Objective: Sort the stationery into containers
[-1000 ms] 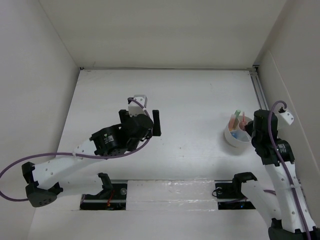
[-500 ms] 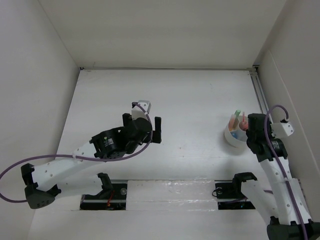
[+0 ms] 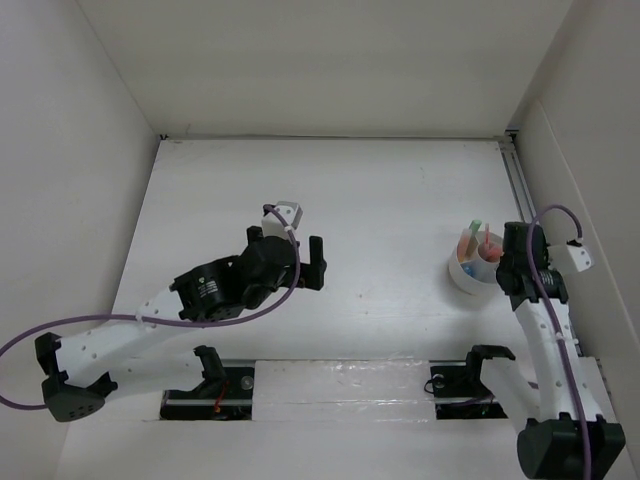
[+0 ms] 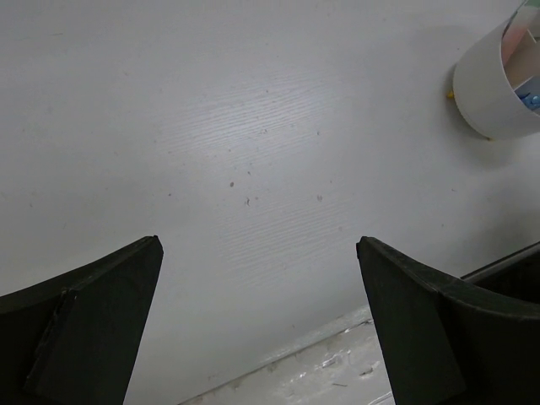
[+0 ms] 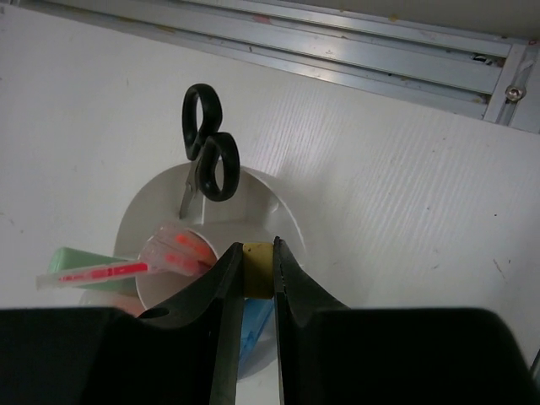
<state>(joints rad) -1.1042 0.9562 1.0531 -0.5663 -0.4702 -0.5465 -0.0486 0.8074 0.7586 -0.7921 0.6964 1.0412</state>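
The white cup stands at the right of the table, with a mint-green marker sticking out of it. In the right wrist view the cup holds black-handled scissors, pink pens, a mint-green marker and a light-blue marker. My right gripper hangs just above the cup's near compartment, shut on a small yellow piece. My left gripper is wide open over bare table at mid-left, holding nothing; the cup shows at its upper right.
An aluminium rail runs along the table's right edge, close behind the cup. White walls close in the left, back and right sides. A metal strip with the arm bases lies along the near edge.
The left arm has drawn back a little toward the near edge, still open. The right wrist has shifted slightly over the cup, its grip unchanged.
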